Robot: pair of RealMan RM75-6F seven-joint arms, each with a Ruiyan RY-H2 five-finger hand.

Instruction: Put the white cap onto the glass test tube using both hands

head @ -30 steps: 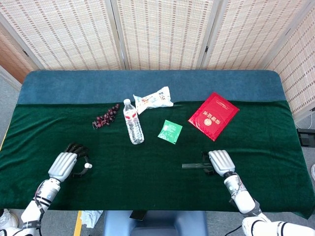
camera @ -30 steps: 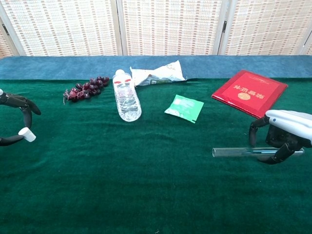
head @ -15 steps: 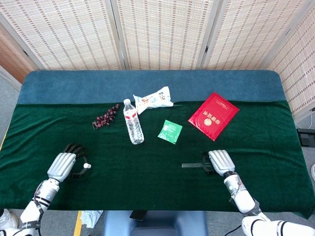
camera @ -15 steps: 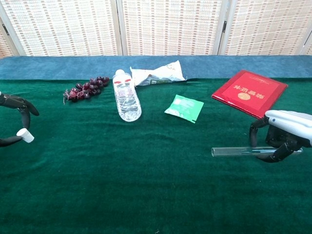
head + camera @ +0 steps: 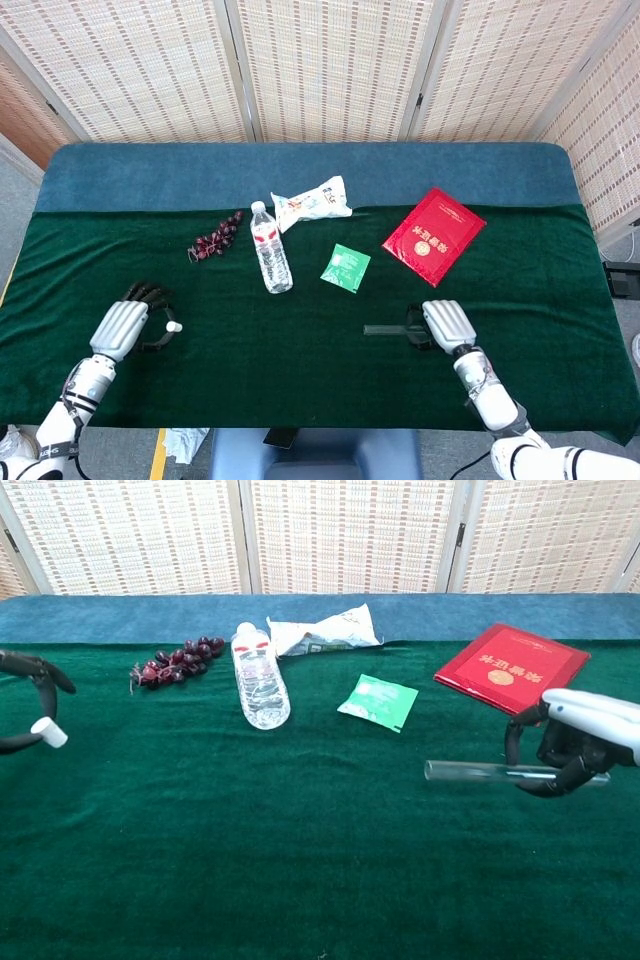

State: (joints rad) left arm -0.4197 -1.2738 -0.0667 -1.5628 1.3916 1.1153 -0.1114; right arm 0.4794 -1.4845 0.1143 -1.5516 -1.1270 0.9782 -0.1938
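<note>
Over at the table's left edge, the left hand [image 5: 122, 325] has the white cap [image 5: 48, 733] pinched at its fingertips, fingers curled round it, knuckles up, forearm running back toward the near-left corner. The cap sits clear above the green cloth [image 5: 300, 830]. Across the middle of the table lie a bunch of dark grapes [image 5: 213, 237], a water bottle [image 5: 270, 260] on its side, a crumpled white packet [image 5: 312, 202] and a small green sachet [image 5: 346, 267]. A red booklet [image 5: 434, 234] lies toward the right. Near the front right, the right hand [image 5: 446, 324] grips the glass test tube [image 5: 470, 771], fingers wrapped round its right end. The tube is level, lifted off the cloth, free end pointing left.
</note>
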